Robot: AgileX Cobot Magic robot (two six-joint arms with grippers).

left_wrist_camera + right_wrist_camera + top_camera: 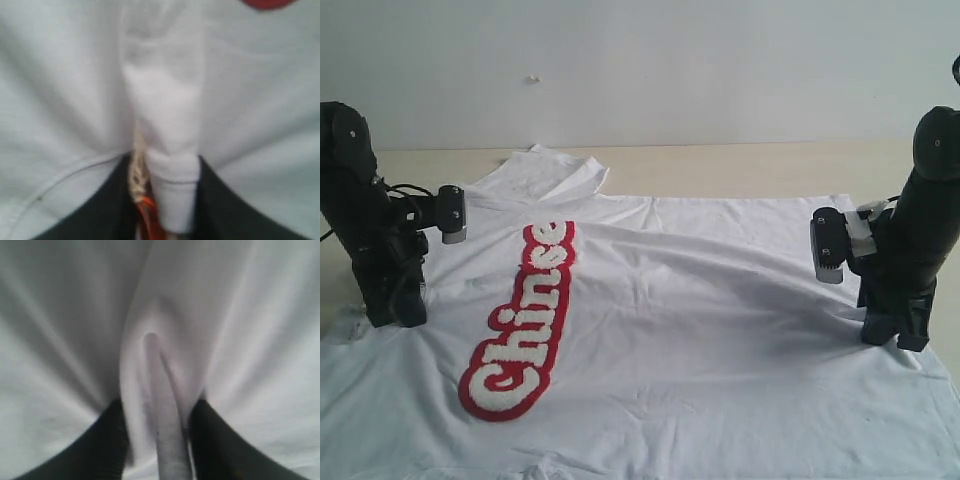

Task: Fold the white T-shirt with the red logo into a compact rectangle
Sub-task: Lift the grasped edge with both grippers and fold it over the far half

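on beige table point(770, 165) by pale wall point(670, 60), white t-shirt point(720, 320), l pincer point(166, 200) & r pincer point(159, 440) pinching it

Matte black all over on the left arm point(370, 235) and the right arm point(910, 230), with bulky rounded joint housings and a small pale screw head on each upper shell. Fitted with a boxy left wrist camera point(451, 214) and right wrist camera point(828, 245), dark-bodied with light grey ends, plus thin black cables point(405, 190) on the left and a white piece point(868, 222) on the right. Tipped with plain black fingers on the left gripper point(165, 165) and the right gripper point(159, 405), blurred close up.
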